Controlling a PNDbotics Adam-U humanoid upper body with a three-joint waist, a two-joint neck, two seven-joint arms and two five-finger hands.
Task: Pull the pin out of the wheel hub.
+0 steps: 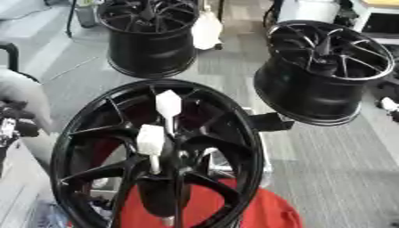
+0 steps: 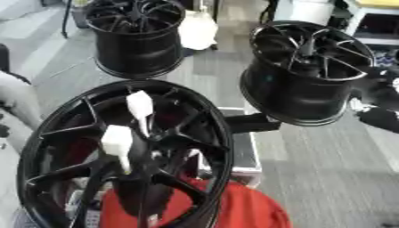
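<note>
Two white pins (image 1: 168, 106) in wheel hub (image 1: 160, 176)

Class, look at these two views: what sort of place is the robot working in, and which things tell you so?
Probably a workshop or robot test area. Three black wheel hubs show: one near with white pins in it, two more seen against a grey floor.

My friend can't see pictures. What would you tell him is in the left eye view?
A big black wheel hub fills the front of the view, with two white pins sticking up near its middle and something red under it. Two more black wheels show behind, against the grey floor. A robot hand shows at the left edge.
</note>
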